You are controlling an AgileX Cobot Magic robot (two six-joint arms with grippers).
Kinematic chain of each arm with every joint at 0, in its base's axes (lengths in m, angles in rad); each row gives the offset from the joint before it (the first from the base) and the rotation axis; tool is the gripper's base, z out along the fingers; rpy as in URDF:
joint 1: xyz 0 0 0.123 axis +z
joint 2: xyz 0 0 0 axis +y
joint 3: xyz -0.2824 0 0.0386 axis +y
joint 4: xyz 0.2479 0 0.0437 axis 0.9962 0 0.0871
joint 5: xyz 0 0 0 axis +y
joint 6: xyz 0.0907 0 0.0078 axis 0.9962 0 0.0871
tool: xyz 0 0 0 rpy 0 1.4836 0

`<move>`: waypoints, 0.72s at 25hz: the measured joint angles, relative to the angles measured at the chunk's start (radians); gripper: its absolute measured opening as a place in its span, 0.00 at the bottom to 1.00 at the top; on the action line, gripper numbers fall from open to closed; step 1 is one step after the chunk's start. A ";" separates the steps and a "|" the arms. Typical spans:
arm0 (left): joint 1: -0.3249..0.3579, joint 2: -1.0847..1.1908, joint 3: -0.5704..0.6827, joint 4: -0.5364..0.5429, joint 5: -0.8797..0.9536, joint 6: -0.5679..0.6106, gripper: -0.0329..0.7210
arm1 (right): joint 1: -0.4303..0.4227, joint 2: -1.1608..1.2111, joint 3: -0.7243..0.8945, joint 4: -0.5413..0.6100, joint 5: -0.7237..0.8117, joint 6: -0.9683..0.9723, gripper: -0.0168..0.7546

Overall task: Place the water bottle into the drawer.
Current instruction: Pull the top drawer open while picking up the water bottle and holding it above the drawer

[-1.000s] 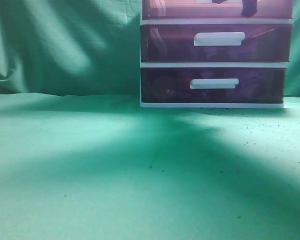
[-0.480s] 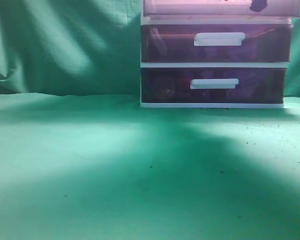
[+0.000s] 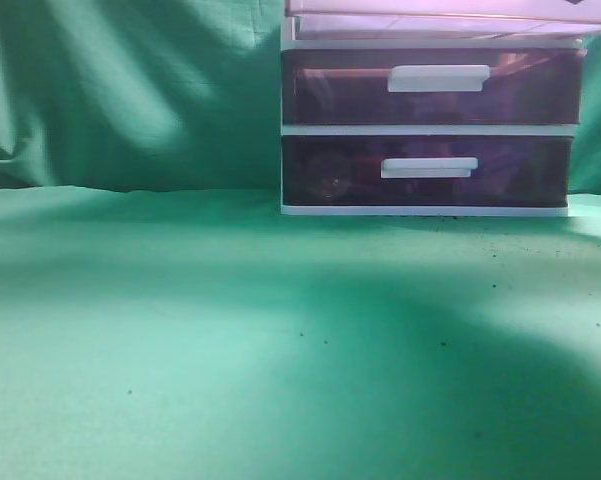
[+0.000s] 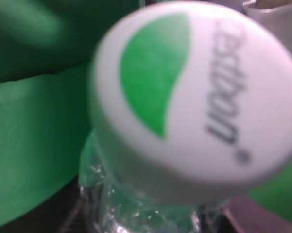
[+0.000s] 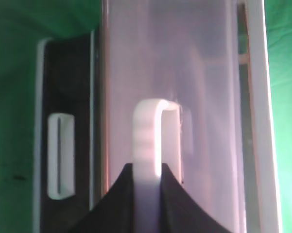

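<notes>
The water bottle [image 4: 150, 213] is clear, with a white cap [image 4: 194, 97] bearing a green leaf that fills the left wrist view. My left gripper holds it from below, and its dark fingers show on either side of the bottle. The drawer [image 5: 199, 73], translucent pale purple here, is pulled out of the white-framed unit. My right gripper [image 5: 146, 167] is shut on its white bar handle [image 5: 148, 131]. In the exterior view only the drawer's lower front [image 3: 430, 22] shows at the top edge, and neither gripper is clearly visible there.
Two closed dark purple drawers sit below it, the middle one [image 3: 330, 90] and the bottom one [image 3: 330, 170], each with a white handle. The unit stands at the back right of a green cloth [image 3: 180, 330], with green drapery behind.
The top drawer has slid out toward the camera, and its front now looks paler and closer. The dark right gripper at its handle has left the exterior view's top edge.
</notes>
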 joint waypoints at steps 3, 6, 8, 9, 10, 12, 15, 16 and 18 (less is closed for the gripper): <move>0.000 0.000 0.000 0.000 -0.059 0.000 0.44 | -0.002 -0.025 0.041 -0.002 -0.015 0.015 0.13; 0.000 0.002 0.000 0.000 -0.141 0.000 0.44 | -0.006 -0.031 0.059 -0.002 -0.031 0.015 0.13; 0.000 0.016 -0.019 0.000 -0.199 0.000 0.44 | -0.006 -0.035 0.065 -0.003 -0.036 0.015 0.13; 0.000 0.032 -0.043 0.000 -0.216 0.000 0.44 | -0.006 -0.035 0.066 -0.003 -0.037 0.015 0.13; 0.000 0.053 -0.075 0.000 -0.225 0.000 0.44 | -0.006 -0.037 0.066 -0.004 -0.040 0.015 0.13; 0.000 0.103 -0.154 0.000 -0.235 0.000 0.44 | -0.006 -0.037 0.067 -0.004 -0.042 0.015 0.13; -0.010 0.203 -0.308 0.000 -0.235 0.000 0.44 | -0.008 -0.037 0.067 -0.006 -0.044 0.017 0.13; -0.018 0.234 -0.367 0.000 -0.235 0.000 0.44 | -0.008 -0.037 0.067 -0.006 -0.044 0.017 0.13; -0.053 0.314 -0.487 0.000 -0.233 0.000 0.44 | -0.008 -0.037 0.067 -0.006 -0.044 0.017 0.13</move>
